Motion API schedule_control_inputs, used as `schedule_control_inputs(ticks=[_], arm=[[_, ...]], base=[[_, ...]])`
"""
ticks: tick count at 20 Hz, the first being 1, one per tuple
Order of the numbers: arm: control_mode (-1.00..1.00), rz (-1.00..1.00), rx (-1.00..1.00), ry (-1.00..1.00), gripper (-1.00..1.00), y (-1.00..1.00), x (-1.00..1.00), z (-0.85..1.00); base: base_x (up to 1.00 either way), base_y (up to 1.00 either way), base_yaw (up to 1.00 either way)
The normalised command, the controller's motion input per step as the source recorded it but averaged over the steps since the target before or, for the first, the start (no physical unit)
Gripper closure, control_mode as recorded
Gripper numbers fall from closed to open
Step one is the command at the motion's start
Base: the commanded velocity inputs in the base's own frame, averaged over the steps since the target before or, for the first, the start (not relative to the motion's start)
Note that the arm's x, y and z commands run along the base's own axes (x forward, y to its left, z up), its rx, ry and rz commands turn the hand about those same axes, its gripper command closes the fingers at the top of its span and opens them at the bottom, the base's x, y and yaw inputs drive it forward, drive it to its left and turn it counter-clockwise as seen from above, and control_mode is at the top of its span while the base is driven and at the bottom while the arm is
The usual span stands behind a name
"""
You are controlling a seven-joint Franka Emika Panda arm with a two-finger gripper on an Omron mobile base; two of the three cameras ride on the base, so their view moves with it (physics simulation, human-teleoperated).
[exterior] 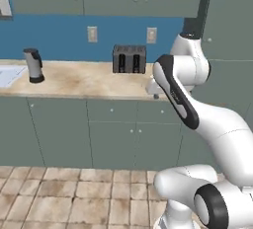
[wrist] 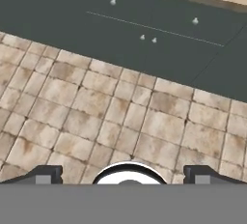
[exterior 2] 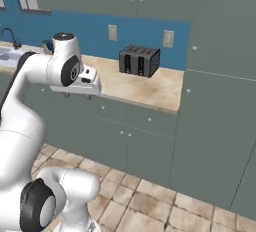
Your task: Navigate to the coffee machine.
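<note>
Gripper empty, fingertips spread apart, tucked over floor tiles for driving; toaster mid-frame, no coffee machine here.

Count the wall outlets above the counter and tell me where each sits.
2. One outlet is on the blue wall left of the toaster; the other outlet is above the toaster's right end. The arm covers some wall to the right, so another may be hidden.

Black toaster on counter; kettle well left.
</note>
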Motion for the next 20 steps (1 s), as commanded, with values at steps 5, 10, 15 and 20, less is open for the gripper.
schedule_control_inputs(ticks=[5, 10, 15, 20], arm=[[1.00, 0.00, 0.00, 0.00, -1.00, 0.00, 0.00, 0.00], [1.00, 0.00, 0.00, 0.00, -1.00, 0.00, 0.00, 0.00], [1.00, 0.00, 0.00, 0.00, -1.00, 0.00, 0.00, 0.00], [1.00, 0.00, 0.00, 0.00, -1.00, 0.00, 0.00, 0.00]], base=[[0.75, 0.27, -0.39], [0.90, 0.69, -0.29], [0.54, 0.99, -0.02], [0.36, 0.80, 0.02]])
